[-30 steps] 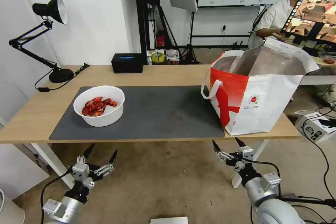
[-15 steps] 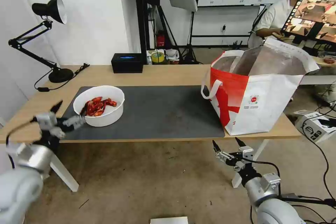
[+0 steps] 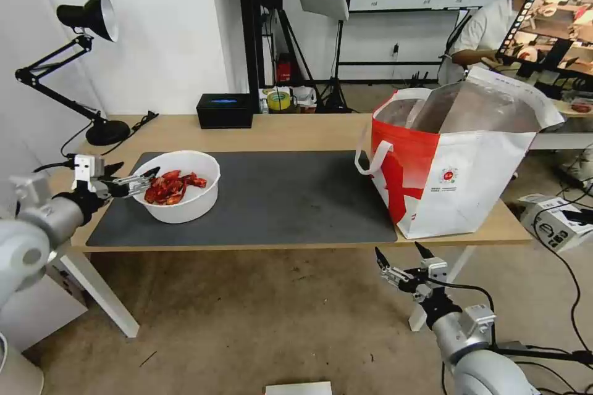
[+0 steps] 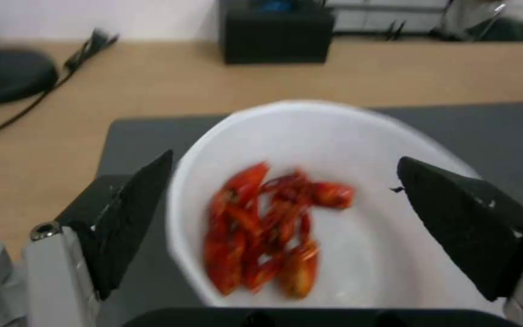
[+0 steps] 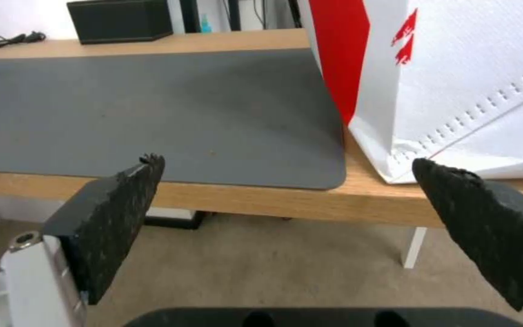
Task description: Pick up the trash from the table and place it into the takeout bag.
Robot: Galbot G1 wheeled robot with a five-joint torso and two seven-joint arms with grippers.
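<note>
Left gripper (image 3: pixel 133 176) risen to bowl (image 3: pixel 176 186) rim; jaws spread

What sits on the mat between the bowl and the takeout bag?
Nothing: in the head view, bare grey mat runs from the bowl to the takeout bag.

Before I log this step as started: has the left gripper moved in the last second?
Yes. The left gripper has risen from below the table edge to the white bowl, its open fingers at the left rim.
</note>
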